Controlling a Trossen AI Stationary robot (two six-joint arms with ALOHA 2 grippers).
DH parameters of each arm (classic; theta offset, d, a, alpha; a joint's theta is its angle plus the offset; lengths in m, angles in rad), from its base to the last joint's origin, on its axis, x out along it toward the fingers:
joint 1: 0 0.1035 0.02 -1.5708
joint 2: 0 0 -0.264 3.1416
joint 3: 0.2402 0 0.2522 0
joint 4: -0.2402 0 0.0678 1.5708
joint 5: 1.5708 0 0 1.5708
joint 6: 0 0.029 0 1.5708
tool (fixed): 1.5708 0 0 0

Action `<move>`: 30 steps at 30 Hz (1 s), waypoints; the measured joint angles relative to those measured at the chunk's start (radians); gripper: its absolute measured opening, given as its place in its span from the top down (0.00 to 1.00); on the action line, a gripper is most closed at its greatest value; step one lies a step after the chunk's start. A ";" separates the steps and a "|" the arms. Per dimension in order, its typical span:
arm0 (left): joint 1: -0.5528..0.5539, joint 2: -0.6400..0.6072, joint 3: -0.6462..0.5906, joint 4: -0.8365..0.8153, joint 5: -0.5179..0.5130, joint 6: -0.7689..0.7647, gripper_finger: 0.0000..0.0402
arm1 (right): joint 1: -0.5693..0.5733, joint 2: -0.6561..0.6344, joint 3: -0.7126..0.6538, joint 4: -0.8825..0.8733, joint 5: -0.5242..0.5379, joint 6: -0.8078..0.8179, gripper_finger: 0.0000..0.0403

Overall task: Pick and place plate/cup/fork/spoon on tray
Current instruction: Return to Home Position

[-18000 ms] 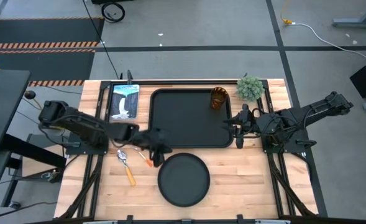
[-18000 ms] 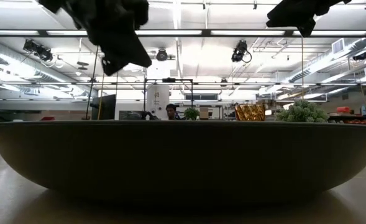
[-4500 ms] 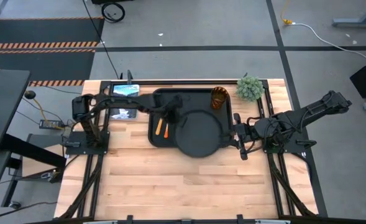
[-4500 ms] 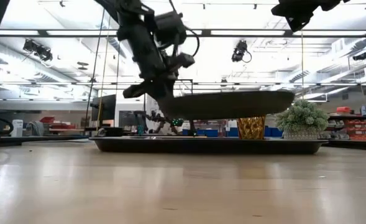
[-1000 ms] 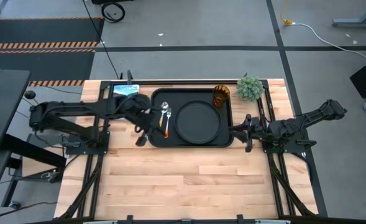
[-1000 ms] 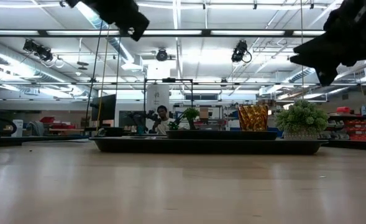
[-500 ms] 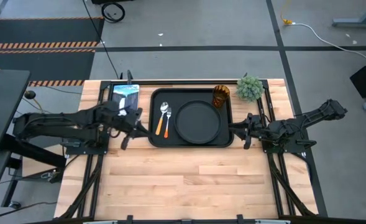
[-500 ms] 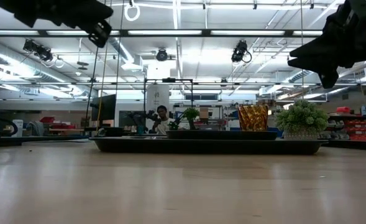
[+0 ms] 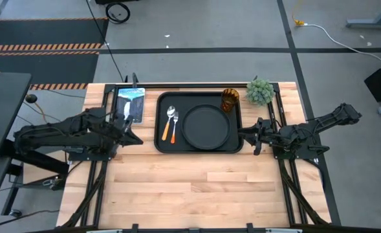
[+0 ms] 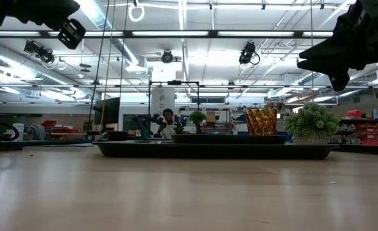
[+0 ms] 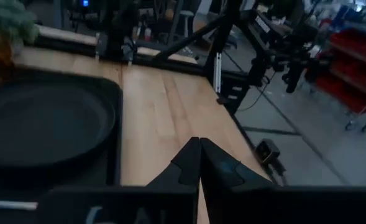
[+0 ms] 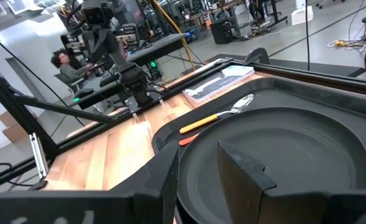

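The black tray (image 9: 160, 141) lies at the table's far middle. On it the round black plate (image 9: 206, 125) lies flat, and the amber cup (image 9: 229, 100) stands upright in the far right corner. The spoon (image 9: 169, 120) and the fork (image 9: 175, 126) lie side by side on the tray's left part, orange handles toward the near edge. My left gripper (image 9: 130, 134) is shut and empty over the table left of the tray. My right gripper (image 9: 253, 134) is open and empty at the tray's right rim; the plate (image 12: 276, 149) shows beyond its fingers.
A blue-white picture card (image 9: 129, 103) lies at the far left beside the tray. A small green plant (image 9: 260, 90) stands at the far right corner, next to the cup. Bare wooden table (image 9: 203, 188) stretches from the tray to the near edge.
My left gripper has drawn back from the tray's left rim toward the table's left edge and has risen. The plate, cup, fork and spoon have stayed where they were on the tray.
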 joint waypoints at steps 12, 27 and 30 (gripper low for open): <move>-0.034 0.043 0.002 -0.052 0.060 0.291 0.97 | 0.000 0.000 0.000 0.002 -0.001 0.000 0.71; -0.104 -0.224 0.002 -0.185 0.073 0.283 0.96 | 0.000 0.000 0.000 0.015 -0.001 0.000 0.71; -0.119 -0.276 -0.061 -0.149 0.073 0.316 0.96 | 0.000 0.000 0.000 0.018 -0.001 0.000 0.71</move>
